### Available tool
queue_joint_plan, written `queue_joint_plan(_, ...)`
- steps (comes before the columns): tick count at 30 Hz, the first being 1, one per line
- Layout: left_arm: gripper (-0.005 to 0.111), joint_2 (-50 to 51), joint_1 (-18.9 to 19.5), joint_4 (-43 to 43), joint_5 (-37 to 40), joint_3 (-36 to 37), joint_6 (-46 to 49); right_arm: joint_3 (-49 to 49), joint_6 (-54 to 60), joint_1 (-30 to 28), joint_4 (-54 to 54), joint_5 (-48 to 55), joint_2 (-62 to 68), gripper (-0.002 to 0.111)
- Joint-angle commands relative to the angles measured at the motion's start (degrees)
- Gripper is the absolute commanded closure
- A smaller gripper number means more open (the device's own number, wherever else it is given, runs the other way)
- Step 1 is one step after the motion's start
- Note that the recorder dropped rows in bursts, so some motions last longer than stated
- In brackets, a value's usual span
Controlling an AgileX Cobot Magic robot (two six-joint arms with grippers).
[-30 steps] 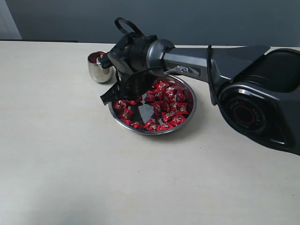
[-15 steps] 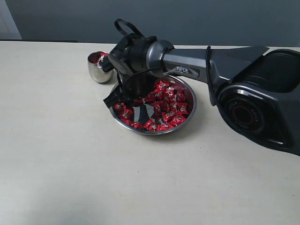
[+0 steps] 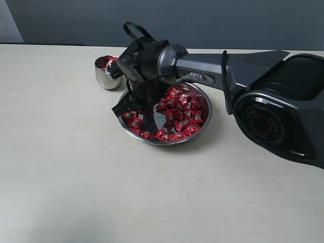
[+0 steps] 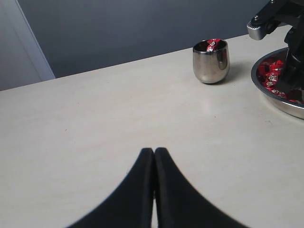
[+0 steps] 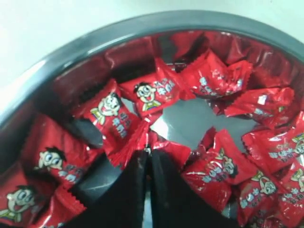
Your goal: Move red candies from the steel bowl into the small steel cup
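1. While a few red candies point(image 4: 211, 45) already show above the lip of the small steel cup point(image 4: 211, 61), you are far from done. Most of the red candies point(image 3: 177, 114) lie in the steel bowl point(image 3: 167, 142), covering much of its floor.
2. Your right gripper point(image 3: 124, 109) is down inside the bowl at the side nearest the cup. The cup point(image 3: 107, 72) stands on the table point(image 3: 76, 177) just beside the bowl's rim, upright.
3. From the right wrist view, the right gripper point(image 5: 148, 154) has its jaws drawn together with only a thin slit between them. They sit at the crimped edge of one candy point(image 5: 116, 118).
4. You cannot confirm from these views whether that wrapper edge is actually nipped or merely touching the tips. Judge the pick as unproven.
5. Your left gripper point(image 4: 154, 152) has its jaws pressed together on nothing, over bare table well apart from the cup.
6. How full the cup is below its lip is hidden by its wall.
7. The arm covers part of the bowl in the exterior view, and the bowl point(image 4: 280, 102) is cut off in the left wrist view, so you cannot count what is left.
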State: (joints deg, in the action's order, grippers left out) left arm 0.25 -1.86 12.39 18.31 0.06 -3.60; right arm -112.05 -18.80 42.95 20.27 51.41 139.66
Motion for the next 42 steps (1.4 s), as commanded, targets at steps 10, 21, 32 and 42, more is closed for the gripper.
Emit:
queue_joint_plan(10, 0.106, -0.25, -0.02, 0.07, -0.39, -0.06, -0.31, -0.29, -0.68, -0.15, 0.15, -3.51, -5.39, 0.109)
queue_joint_plan(21, 0.106, -0.25, -0.02, 0.07, -0.39, -0.06, -0.31, -0.29, -4.31, -0.3, -3.16, -30.09, -6.59, 0.109)
queue_joint_plan(32, 0.106, -0.25, -0.02, 0.07, -0.39, -0.06, -0.31, -0.29, -4.41, -3.16, -10.44, -38.94, -3.92, 0.109)
queue_joint_plan(42, 0.106, -0.25, -0.02, 0.16, -0.39, -0.06, -0.31, -0.29, -4.41, -3.61, -11.8, -43.73, -2.48, 0.109)
